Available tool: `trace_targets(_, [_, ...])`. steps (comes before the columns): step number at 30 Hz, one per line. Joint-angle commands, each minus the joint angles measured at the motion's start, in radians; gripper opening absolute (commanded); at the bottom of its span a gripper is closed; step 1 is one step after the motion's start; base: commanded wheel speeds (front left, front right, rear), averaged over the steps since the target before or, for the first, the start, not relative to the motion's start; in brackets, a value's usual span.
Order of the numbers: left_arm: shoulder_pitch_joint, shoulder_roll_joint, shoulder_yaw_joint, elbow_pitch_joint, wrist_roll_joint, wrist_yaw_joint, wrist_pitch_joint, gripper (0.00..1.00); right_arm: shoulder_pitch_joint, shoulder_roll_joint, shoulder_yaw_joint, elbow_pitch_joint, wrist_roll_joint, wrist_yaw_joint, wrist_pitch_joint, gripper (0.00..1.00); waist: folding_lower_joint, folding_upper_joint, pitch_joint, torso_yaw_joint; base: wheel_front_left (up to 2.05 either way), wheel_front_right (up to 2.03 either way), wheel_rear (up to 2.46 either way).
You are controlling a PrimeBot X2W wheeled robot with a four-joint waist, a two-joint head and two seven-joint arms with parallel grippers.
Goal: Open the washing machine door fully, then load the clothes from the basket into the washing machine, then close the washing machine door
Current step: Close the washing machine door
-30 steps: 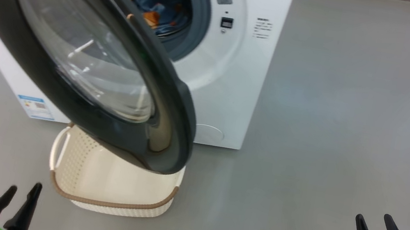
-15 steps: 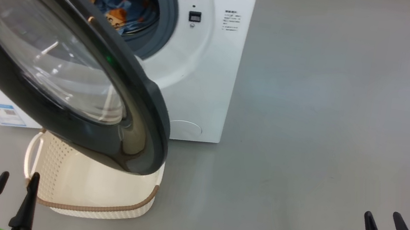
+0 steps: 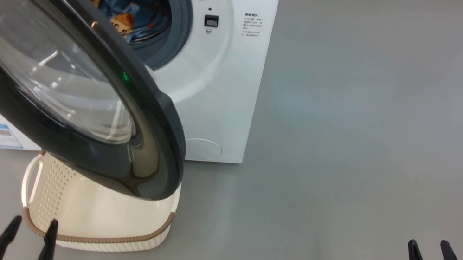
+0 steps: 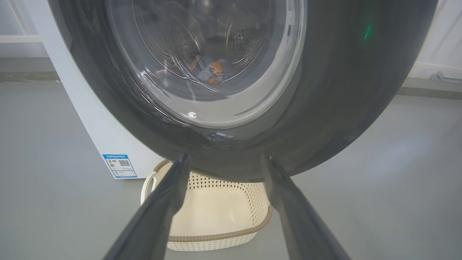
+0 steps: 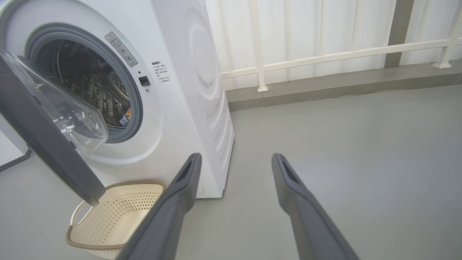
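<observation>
Floor: we see a smooth grey floor and a white railing behind.
Load: clothes lie in the washing machine at eleven o'clock.
Door: door hangs over the basket.
Grippers: left gripper and right gripper have fingers spread and are empty.

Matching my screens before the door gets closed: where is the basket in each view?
Head view: basket at lower left.
Left wrist view: basket at bottom centre.
Right wrist view: basket at lower left.
Shared landmark: the open washing machine door overhangs it in all three.
</observation>
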Motion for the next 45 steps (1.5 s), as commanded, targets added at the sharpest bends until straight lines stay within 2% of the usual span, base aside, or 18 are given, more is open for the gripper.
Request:
trace_targets(1, [-0.002, -0.002, 0.047, -0.021, 0.016, -0.002, -0.006, 1.0, -0.017, -0.018, 0.026, -0.017, -0.01, 0.003, -0.005, 1.0, 0.0, -0.0001, -0.007, -0.004, 0.0, 0.0, 0.0])
trace_targets(6, [0.025, -0.03, 0.068, -0.034, 0.029, -0.002, -0.006, 1.0, -0.011, -0.018, 0.028, -0.016, -0.01, 0.003, -0.005, 1.0, 0.0, -0.0001, -0.021, -0.004, 0.0, 0.0, 0.0])
trace_targets(14, [0.028, -0.042, 0.061, -0.042, 0.041, -0.002, -0.006, 1.0, -0.004, -0.014, 0.031, -0.013, -0.01, 0.003, -0.005, 1.0, 0.0, -0.0001, -0.046, 0.015, 0.0, 0.0, 0.0])
trace_targets(15, [0.027, -0.043, 0.055, -0.042, 0.042, -0.002, -0.006, 1.0, -0.002, -0.012, 0.029, -0.013, -0.008, 0.003, -0.005, 0.9, 0.0, -0.0001, -0.049, 0.021, 0.0, 0.0, 0.0])
trace_targets(16, [0.026, -0.043, 0.047, -0.042, 0.045, -0.002, -0.006, 1.0, -0.002, -0.01, 0.028, -0.013, -0.005, 0.003, -0.005, 0.57, 0.0, -0.0001, -0.051, 0.027, 0.0, 0.0, 0.0])
trace_targets(18, [0.022, -0.044, 0.039, -0.042, 0.047, -0.002, -0.006, 1.0, -0.005, -0.01, 0.036, -0.014, 0.003, 0.003, -0.005, 0.0, 0.0, -0.0001, -0.055, 0.039, 0.0, 0.0, 0.0])
trace_targets(24, [0.02, -0.047, 0.031, -0.046, 0.046, -0.002, -0.006, 1.0, -0.071, -0.008, 0.078, -0.044, 0.008, 0.003, -0.005, 0.0, 0.0, -0.0001, -0.066, 0.071, 0.0, 0.0, 0.0])
trace_targets(36, [0.019, -0.055, 0.012, -0.069, 0.044, -0.002, -0.006, 1.0, -0.328, 0.032, 0.155, -0.168, 0.023, 0.003, -0.005, 0.0, 0.0, -0.0001, -0.068, 0.132, 0.0, 0.0, 0.0])
trace_targets(45, [0.016, -0.059, 0.008, -0.087, 0.042, -0.002, -0.006, 1.0, -0.476, 0.046, 0.286, -0.294, 0.033, 0.003, -0.005, 0.0, 0.0, -0.0001, -0.069, 0.21, 0.0, 0.0, 0.0])
